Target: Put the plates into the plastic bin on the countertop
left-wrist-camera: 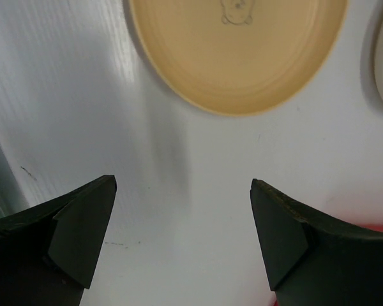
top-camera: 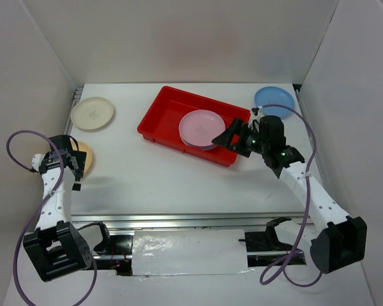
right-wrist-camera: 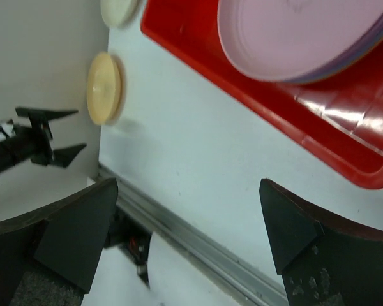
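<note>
The pink plate (top-camera: 201,127) tops a stack in the red bin (top-camera: 158,120); beneath it I see only rim slivers. My left gripper (left-wrist-camera: 182,191) half-covers the yellow-orange plate (left-wrist-camera: 236,57). The cream plate (top-camera: 92,113) and blue plate (top-camera: 274,99) sit near the far edge of the countertop (top-camera: 159,178). The left gripper and the right gripper (right-wrist-camera: 188,191) both gape, empty.

Readable text: none is showing anywhere.
Round yellow-orange plastic plate (left-wrist-camera: 236,64), near left: is bearing a small line-drawn emblem at its centre, no letters.
</note>
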Controlling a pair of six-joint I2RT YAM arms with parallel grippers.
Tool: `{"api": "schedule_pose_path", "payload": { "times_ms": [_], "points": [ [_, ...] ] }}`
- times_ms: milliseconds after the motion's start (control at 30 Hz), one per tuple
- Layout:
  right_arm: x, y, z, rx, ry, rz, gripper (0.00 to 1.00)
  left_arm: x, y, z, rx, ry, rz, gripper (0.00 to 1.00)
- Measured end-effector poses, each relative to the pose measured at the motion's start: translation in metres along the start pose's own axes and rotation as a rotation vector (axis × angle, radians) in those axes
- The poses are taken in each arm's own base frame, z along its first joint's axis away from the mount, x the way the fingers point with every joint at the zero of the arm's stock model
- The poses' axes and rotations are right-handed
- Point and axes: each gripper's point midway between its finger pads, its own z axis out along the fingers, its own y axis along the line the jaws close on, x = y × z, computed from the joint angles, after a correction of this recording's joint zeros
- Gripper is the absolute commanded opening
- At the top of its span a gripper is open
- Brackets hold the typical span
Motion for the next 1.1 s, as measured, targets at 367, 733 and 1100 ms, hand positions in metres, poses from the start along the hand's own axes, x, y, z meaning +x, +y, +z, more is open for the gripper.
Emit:
{"api": "schedule_pose_path", "payload": {
  "times_ms": [367, 733, 1100],
  "points": [
    [0.074, -0.010, 0.004, -0.109, 0.204, -0.005, 1.00, -0.001, 0.023, 0.054, -0.149, -0.110, -0.210, 0.99],
    [0.094, -0.005, 0.002, -0.134, 0.242, -0.031, 1.00, -0.004, 0.021, 0.102, -0.310, -0.155, -0.201, 0.99],
    [0.100, 0.000, 0.002, -0.140, 0.250, -0.053, 1.00, -0.006, 0.021, 0.121, -0.354, -0.183, -0.203, 0.27]
  ]
}}
